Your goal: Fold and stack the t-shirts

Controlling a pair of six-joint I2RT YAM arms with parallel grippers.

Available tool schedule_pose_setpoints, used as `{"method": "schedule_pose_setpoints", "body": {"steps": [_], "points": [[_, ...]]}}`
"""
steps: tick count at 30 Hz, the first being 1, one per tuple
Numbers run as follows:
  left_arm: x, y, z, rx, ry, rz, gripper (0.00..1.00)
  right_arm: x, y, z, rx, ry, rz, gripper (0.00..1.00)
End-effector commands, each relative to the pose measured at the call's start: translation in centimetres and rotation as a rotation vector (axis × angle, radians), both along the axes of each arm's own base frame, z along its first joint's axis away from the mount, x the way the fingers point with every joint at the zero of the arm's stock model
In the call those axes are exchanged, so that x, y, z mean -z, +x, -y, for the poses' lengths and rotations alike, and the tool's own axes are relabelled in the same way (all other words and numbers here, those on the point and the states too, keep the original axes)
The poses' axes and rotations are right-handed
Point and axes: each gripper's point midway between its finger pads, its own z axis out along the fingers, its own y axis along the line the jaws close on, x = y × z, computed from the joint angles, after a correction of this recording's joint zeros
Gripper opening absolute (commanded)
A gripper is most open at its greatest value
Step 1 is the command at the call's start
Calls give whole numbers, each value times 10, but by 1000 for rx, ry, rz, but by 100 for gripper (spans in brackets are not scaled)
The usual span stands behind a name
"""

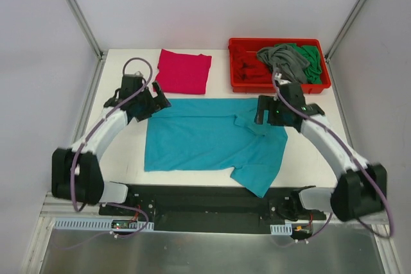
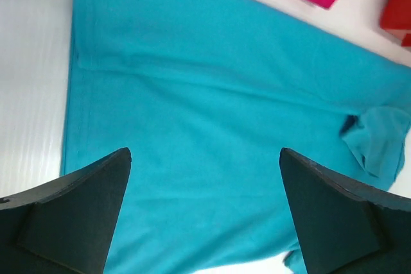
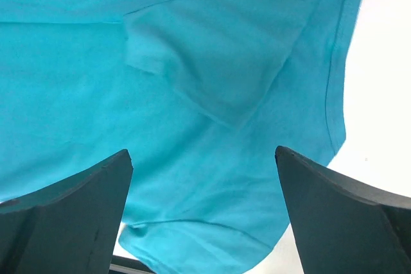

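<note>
**Left gripper** [image 2: 204,152]: released. The fingers are spread wide with nothing between them. It is positioned over the far left corner of the teal-blue t-shirt [image 1: 205,136], with the fingertips pointing down at the fabric. It is not in contact with the cloth.

**Right gripper** [image 3: 203,152]: released. The fingers are spread wide and hold nothing. It is positioned over the far right part of the same shirt, where a sleeve lies folded back onto the body.

**Teal-blue t-shirt**: spread mostly flat on the white table [image 1: 122,152] between the two arms. One sleeve reaches toward the near right edge.

**Magenta-pink t-shirt** [image 1: 184,70]: folded, at the far side of the table, just beyond the teal-blue shirt.

**Red tray** [image 1: 234,62]: at the far right, beside the magenta-pink shirt. It contains a crumpled grey t-shirt [image 1: 282,59] lying partly over a green t-shirt [image 1: 313,59].
</note>
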Motion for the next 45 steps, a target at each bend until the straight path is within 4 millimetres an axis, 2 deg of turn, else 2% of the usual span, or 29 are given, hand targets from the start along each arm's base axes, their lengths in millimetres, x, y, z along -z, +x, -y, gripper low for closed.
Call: {"method": "schedule_pose_setpoints", "body": {"steps": [1,5,8,11,13,20,30,34,42,45], "points": [[11,-60,-4,-59,-56,-34,99,-23,-28,3,115,162,160,96],[43,-125,-20,-150,-49,-135,99,-17,-54,8,140,236,218,96],[61,-160,-39,-258,-7,-188,99,-13,-63,12,152,246,234,96],[68,-182,-55,-350,30,-191,98,-11,-66,17,161,228,239,96],[71,-191,-59,-377,31,-197,89,-10,-67,21,168,215,237,96],[89,-202,-62,-411,54,-277,53,0,-68,23,177,198,196,96],[107,-214,-65,-415,112,-412,29,8,-68,29,197,165,162,96],[108,-215,-67,-418,119,-406,31,12,-67,31,203,156,143,96],[110,-218,-57,-390,69,-418,29,18,-67,34,232,141,114,96],[113,-220,-56,-379,64,-424,32,17,-67,38,247,131,120,96]]}}
